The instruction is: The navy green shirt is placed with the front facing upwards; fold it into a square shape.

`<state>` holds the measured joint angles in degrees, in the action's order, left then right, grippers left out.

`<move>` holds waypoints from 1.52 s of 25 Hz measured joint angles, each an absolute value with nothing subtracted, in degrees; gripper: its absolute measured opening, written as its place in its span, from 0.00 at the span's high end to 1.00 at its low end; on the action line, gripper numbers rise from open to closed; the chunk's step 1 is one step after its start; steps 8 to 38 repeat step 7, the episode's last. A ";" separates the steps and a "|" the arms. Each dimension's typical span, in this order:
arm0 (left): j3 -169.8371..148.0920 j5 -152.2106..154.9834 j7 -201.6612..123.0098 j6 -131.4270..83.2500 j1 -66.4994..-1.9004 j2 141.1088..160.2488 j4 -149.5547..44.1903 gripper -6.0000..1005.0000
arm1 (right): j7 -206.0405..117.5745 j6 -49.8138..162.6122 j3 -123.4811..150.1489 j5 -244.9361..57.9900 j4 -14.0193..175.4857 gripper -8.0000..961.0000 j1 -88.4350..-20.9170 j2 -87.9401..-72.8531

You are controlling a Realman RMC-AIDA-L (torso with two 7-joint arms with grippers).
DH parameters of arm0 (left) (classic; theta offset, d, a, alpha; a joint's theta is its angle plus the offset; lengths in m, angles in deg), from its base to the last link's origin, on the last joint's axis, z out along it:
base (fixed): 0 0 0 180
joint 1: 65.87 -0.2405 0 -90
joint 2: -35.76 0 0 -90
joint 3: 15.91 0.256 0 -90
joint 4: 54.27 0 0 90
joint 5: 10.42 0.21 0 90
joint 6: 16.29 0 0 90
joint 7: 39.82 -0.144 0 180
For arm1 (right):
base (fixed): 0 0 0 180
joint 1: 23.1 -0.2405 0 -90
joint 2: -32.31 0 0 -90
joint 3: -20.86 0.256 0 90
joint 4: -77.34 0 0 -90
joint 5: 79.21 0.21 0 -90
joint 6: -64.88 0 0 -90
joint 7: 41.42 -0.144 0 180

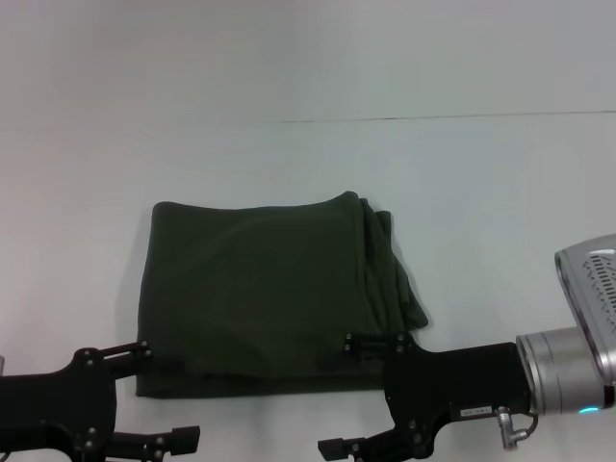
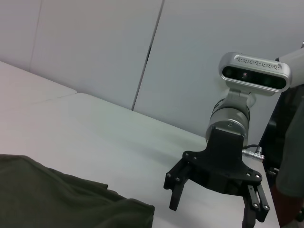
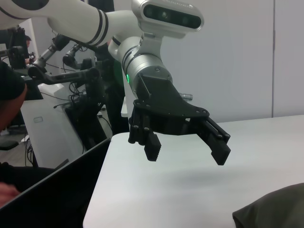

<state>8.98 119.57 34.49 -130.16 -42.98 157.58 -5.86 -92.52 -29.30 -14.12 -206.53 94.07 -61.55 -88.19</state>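
A: Head view, item one?
B: Lying folded on the white table [image 1: 289,77], the navy green shirt [image 1: 260,289]: roughly square, plain green side up, layered edges bunching along its right side, sitting centre and toward the near edge.

A: Grippers in that view?
B: Showing at the near left, the left gripper [image 1: 144,399], one black finger overlapping the shirt's near-left corner, the other lying nearer, off the cloth. Showing at the near right, the right gripper [image 1: 358,395], one finger over the shirt's near-right edge, the other nearer. Both spread wide, clamping nothing.

A: Left wrist view?
B: Looking across the table [image 2: 95,128] at the right gripper [image 2: 213,209] hovering above the surface, fingers parted, nothing between them. Filling the near corner, a rumpled stretch of the shirt [image 2: 61,204], apart from that gripper. Standing behind, pale wall panels [image 2: 95,42].

A: Right wrist view?
B: Facing the left gripper [image 3: 187,154] hanging above the table [image 3: 190,190], fingers spread, gripping nothing. Peeking in at the near corner, a fold of the shirt [image 3: 273,213], well below and apart from it. Cluttering the far background, equipment and cables [image 3: 71,85].
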 joint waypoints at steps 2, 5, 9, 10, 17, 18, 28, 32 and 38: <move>8.92 119.57 34.48 -130.17 -42.97 157.58 -5.84 0.09 | -92.52 -29.13 -14.12 -206.53 93.79 0.02 -61.56 -88.19; 8.72 119.61 34.47 -130.20 -42.96 157.58 -5.84 0.09 | -92.53 -28.75 -14.12 -206.54 93.44 0.02 -61.58 -88.19; 8.61 119.65 34.46 -130.20 -43.03 157.58 -5.84 0.09 | -92.50 -28.59 -14.12 -206.57 93.04 0.02 -61.59 -88.19; 8.61 119.65 34.46 -130.20 -43.03 157.58 -5.84 0.09 | -92.50 -28.59 -14.12 -206.57 93.04 0.02 -61.59 -88.19; 8.61 119.65 34.46 -130.20 -43.03 157.58 -5.84 0.09 | -92.50 -28.59 -14.12 -206.57 93.04 0.02 -61.59 -88.19; 8.61 119.65 34.46 -130.20 -43.03 157.58 -5.84 0.09 | -92.50 -28.59 -14.12 -206.57 93.04 0.02 -61.59 -88.19; 8.61 119.65 34.46 -130.20 -43.03 157.58 -5.84 0.09 | -92.50 -28.59 -14.12 -206.57 93.04 0.02 -61.59 -88.19; 8.61 119.65 34.46 -130.20 -43.03 157.58 -5.84 0.09 | -92.50 -28.59 -14.12 -206.57 93.04 0.02 -61.59 -88.19; 8.61 119.65 34.46 -130.20 -43.03 157.58 -5.84 0.09 | -92.50 -28.59 -14.12 -206.57 93.04 0.02 -61.59 -88.19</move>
